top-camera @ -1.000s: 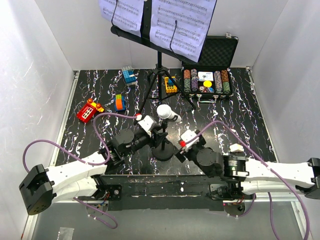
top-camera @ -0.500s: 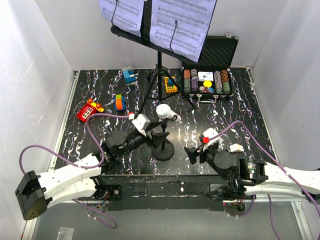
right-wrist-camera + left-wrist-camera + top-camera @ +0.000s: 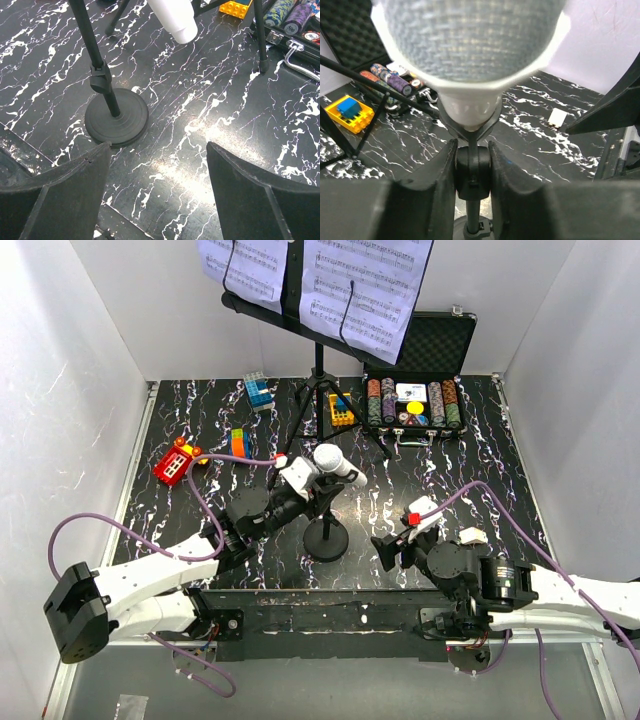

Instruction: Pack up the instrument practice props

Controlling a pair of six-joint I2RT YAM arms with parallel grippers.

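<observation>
grey mesh-headed microphone [image 3: 470,35], white collar, slim stem, round black base [image 3: 116,120]; left gripper [image 3: 471,165] pinching its stem joint; right gripper [image 3: 156,155] spread

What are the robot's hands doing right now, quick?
The left gripper is closed on the microphone, just under its head.
The right gripper is open, holding nothing.

My left fingers [image 3: 432,190] are black. The microphone [image 3: 470,45] has a grey mesh head, a white collar and a black base [image 3: 116,120]. The table [image 3: 480,470] is black, veined white. The far sheet-music pages [image 3: 365,285] seem white with black lines.
</observation>
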